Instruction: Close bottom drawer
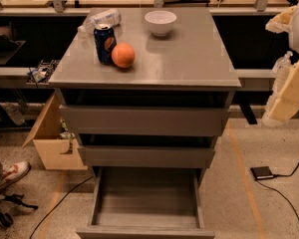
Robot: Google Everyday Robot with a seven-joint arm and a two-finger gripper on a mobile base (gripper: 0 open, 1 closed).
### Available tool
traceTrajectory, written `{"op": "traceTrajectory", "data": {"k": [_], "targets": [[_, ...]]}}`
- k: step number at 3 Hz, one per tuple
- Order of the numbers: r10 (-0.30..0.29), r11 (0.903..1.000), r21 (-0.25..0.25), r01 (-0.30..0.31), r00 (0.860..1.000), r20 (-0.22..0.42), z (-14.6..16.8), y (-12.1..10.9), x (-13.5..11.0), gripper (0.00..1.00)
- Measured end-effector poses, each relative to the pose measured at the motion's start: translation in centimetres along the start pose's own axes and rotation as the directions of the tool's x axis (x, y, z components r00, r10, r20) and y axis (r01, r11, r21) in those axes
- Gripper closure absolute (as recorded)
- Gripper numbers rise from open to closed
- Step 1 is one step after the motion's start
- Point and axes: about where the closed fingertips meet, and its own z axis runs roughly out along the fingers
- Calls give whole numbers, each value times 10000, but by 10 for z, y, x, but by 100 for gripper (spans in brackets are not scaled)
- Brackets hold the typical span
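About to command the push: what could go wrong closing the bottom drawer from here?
1. The end effector hangs high at the right, beside the cabinet top; coming down it could clip the jutting top drawer or middle drawer.
2. The bottom drawer is pulled far out; an off-centre push might skew it.
3. A hard shove could jolt the orange and can on top.

High frontal view, gripper (pixel 281 106) at right edge

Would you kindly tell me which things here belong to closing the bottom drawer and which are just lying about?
For the job: open grey bottom drawer, pulled out; cream gripper, at the right edge.
Lying about, on the grey cabinet top: blue soda can; round orange fruit; white bowl; clear plastic bottle.
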Motion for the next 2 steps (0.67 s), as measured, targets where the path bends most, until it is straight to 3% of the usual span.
{"op": "traceTrajectory", "data": {"k": [1, 2], "targets": [[0, 10000, 1, 0, 10000, 0, 0, 0, 0, 0], [291, 9979, -580, -303, 9994, -208, 28, 13, 10, 0]]}}
